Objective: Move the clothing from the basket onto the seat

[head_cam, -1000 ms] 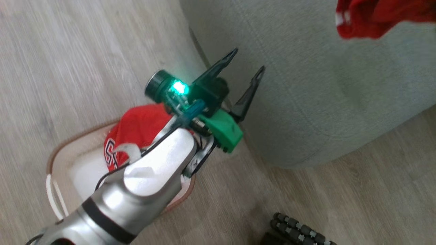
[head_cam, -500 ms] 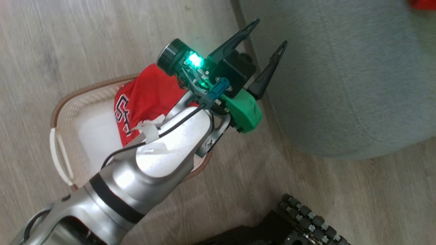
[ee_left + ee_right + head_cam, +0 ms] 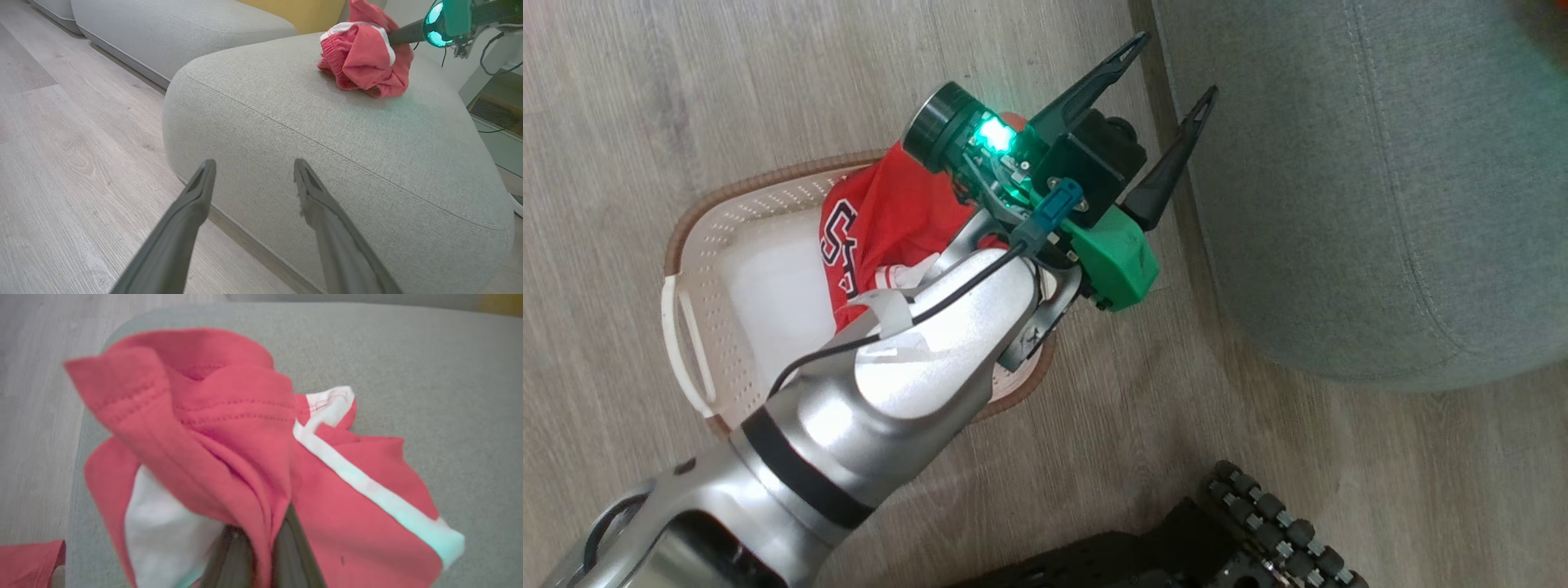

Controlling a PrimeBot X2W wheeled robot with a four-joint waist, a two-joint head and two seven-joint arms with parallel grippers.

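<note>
The right gripper is clamping a garment on the seat near its corner, while the left gripper, wide open and empty, is hovering over the floor beside the seat, just past the basket holding a jersey.

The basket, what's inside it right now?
In the basket, a red garment with black-and-white lettering lies bunched at one side, with bare white floor beside it. The left forearm covers the garment's lower part and the basket's near side, so anything there is hidden.
</note>
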